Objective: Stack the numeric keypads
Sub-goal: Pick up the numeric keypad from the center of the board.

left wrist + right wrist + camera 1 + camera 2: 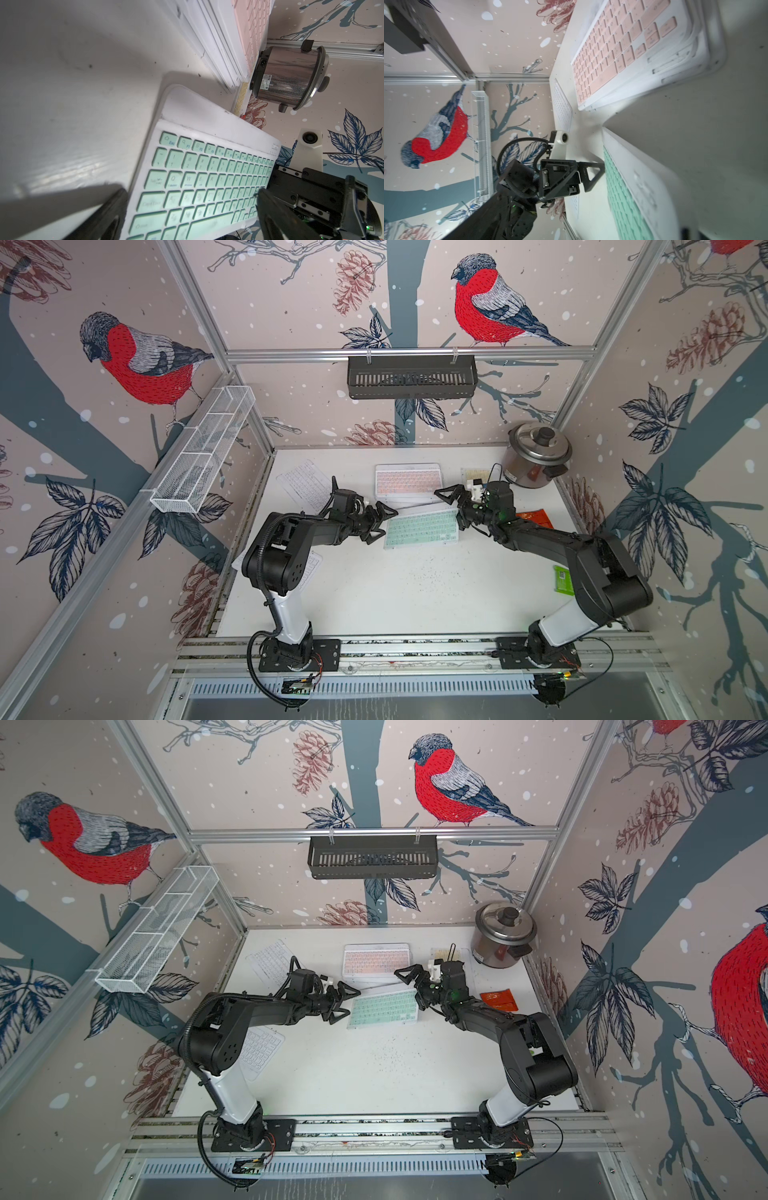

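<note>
Both spread wide, left gripper (388,524) at 9 o'clock of the mint keypad (422,528), right gripper (449,510) at 3 — so pinch evenly, lift level onto the pink-topped pile (408,483) at 12.

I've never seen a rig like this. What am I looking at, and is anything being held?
A left arm and a right arm, each ending in a two-fingered claw, stand at a white table. Two pictures look down from overhead; two come from wrist cameras. A mint-keyed keypad sits in the middle, with the left gripper and right gripper open at its two ends, gripping nothing. Behind it a pink-keyed keypad tops a stack; a white keypad lies far left. A metal cooker, an orange packet and a green packet sit to the right.
</note>
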Robot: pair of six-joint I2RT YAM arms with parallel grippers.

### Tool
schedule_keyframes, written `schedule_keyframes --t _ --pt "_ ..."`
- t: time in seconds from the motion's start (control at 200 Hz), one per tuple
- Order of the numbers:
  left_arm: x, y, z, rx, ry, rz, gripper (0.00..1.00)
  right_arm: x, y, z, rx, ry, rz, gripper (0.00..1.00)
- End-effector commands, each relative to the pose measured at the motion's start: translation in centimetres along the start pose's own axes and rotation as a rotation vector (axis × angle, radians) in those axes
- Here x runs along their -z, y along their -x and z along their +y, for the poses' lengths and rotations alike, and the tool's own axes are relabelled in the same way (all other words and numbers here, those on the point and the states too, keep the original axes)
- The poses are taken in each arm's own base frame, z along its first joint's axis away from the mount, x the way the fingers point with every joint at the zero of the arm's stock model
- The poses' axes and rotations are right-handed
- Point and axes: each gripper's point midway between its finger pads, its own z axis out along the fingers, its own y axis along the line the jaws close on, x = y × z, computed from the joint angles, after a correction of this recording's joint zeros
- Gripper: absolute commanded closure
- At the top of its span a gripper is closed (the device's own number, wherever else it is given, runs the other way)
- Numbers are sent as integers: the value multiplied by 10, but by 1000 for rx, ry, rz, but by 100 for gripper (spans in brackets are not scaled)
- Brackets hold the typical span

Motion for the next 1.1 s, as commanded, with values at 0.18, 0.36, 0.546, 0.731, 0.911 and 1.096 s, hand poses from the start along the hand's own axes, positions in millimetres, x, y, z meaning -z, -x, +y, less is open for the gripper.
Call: schedule_keyframes --t 0.18,0.36,0.546,0.731,0.911,1.096 --pt "0 -2 3 11 0 5 4 21 -15 -38 186 -236 83 13" --pt "1 -2 4 11 0 3 4 30 -19 -52 250 -329 120 30" --pt "1 -1 5 15 0 2 4 40 -21 -54 304 -371 133 55" --pt "4 2 -6 -11 -18 5 4 46 -16 -39 394 -357 121 81" --pt "20 15 -33 -113 -12 -13 3 38 -19 -17 454 -243 150 97" --pt "58 37 -77 -279 26 -96 3 42 -15 51 556 -8 147 98"
